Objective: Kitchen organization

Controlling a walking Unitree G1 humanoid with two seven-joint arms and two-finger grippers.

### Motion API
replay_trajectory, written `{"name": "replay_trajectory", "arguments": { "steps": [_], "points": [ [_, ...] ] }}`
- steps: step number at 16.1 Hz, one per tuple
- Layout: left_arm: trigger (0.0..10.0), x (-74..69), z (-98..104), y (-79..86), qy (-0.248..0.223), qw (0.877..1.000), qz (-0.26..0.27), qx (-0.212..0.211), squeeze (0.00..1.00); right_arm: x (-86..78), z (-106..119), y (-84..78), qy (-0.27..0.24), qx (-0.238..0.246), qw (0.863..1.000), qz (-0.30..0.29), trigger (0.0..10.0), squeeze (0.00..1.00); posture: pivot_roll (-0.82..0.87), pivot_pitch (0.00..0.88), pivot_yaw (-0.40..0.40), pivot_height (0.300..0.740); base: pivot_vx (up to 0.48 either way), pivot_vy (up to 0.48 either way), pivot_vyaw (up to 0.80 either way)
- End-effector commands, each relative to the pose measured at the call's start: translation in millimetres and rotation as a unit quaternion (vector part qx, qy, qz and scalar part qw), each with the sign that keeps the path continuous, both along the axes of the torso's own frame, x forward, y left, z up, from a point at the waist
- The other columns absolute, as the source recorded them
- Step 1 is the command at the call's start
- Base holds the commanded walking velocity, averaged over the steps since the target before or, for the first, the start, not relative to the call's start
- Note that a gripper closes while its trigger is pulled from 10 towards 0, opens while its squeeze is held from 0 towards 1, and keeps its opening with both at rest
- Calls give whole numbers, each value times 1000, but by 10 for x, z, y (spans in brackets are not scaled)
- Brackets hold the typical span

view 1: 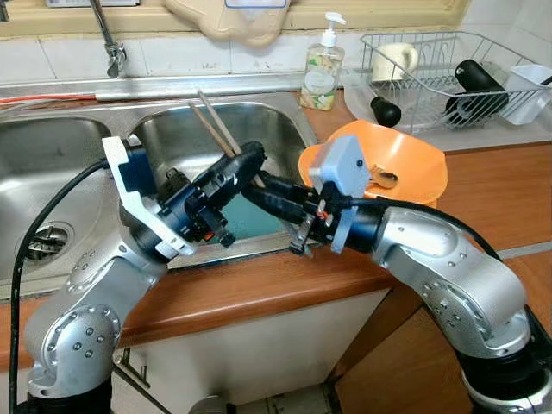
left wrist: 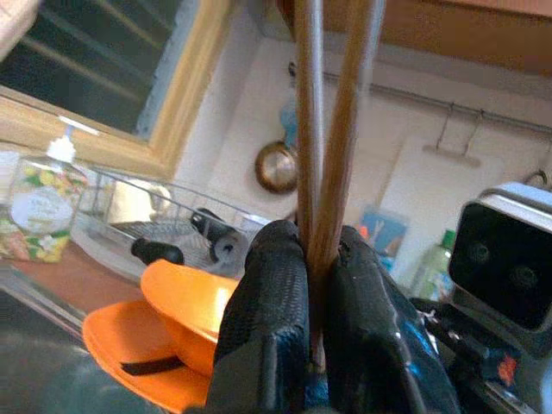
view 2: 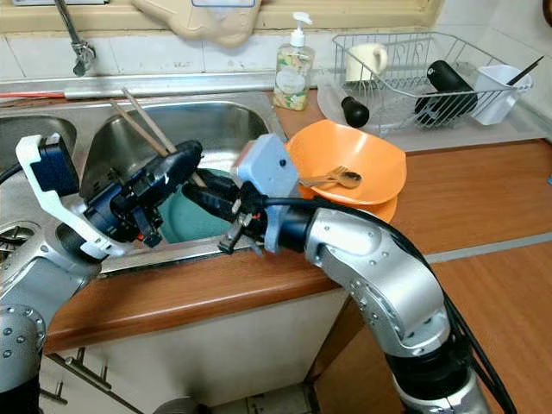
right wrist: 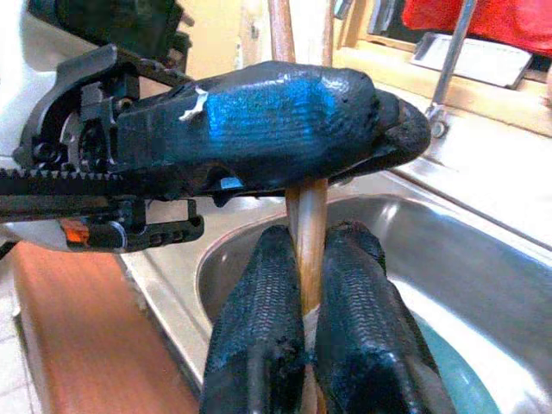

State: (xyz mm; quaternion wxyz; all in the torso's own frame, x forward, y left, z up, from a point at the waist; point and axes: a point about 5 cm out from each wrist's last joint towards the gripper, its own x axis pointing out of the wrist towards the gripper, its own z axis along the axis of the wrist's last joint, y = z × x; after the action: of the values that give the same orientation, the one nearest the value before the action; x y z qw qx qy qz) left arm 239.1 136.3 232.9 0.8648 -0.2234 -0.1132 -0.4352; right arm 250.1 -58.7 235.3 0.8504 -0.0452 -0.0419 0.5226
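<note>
The left claw (view 1: 246, 164) sits at the centre of the head view, over the right sink basin (view 1: 259, 129), its fingers pressed together on a pair of wooden chopsticks (view 1: 216, 125) that slant up toward the upper left. The right claw (view 1: 259, 185) meets it just below, its fingers likewise squeezed on the lower part of the same chopsticks, as the right wrist view shows (right wrist: 309, 233). Both claws touch or nearly touch each other.

Under them a teal item (view 1: 250, 220) lies in the basin bottom. The wooden bench (view 1: 492, 190) edge runs across the lower middle of the frame, close beneath both forearms. At centre right, just beside the right arm, an orange bowl (view 1: 414, 159) stands on an orange plate, with a fork (view 1: 384, 179) in it. Along the top sit a soap bottle (view 1: 323, 65), a faucet (view 1: 108, 39) at upper left, and a wire dish rack (view 1: 448, 78) at upper right. Bare bench lies at the right.
</note>
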Motion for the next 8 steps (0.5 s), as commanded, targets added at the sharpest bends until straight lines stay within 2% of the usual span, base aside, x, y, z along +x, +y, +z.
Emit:
{"name": "replay_trajectory", "arguments": {
  "steps": [1, 3, 4, 5, 7, 8],
  "points": [
    [0, 36, 93, 35, -19, 1000, 20, -9, 0, 44, -4, -36, 4, -1, 1000, -19, 10000, 1000, -45, 0, -21, 740, 0, 0, 0],
    [0, 98, 118, 90, -18, 999, 44, -18, 0, 88, 27, -68, -9, 5, 999, -51, 10000, 1000, -53, 0, -9, 740, 0, 0, 0],
    [0, 137, 144, 124, -19, 998, 59, -28, 0, 101, 43, -86, -12, 9, 998, -62, 10000, 0, -55, 0, -4, 740, 0, 0, 0],
    [0, 166, 164, 152, -19, 997, 72, -37, 0, 100, 48, -96, -12, 11, 998, -66, 10000, 0, -58, 0, 0, 740, 0, 0, 0],
    [0, 321, 195, 281, -9, 989, 131, -67, 0, 76, 41, -138, -12, 8, 997, -79, 10000, 0, -66, 0, 5, 740, 0, 0, 0],
    [0, 416, 135, 318, 13, 986, 159, -49, 0, 60, 26, -151, -11, 3, 996, -83, 10000, 0, -72, 0, 8, 740, 0, 0, 0]
  ]
}}
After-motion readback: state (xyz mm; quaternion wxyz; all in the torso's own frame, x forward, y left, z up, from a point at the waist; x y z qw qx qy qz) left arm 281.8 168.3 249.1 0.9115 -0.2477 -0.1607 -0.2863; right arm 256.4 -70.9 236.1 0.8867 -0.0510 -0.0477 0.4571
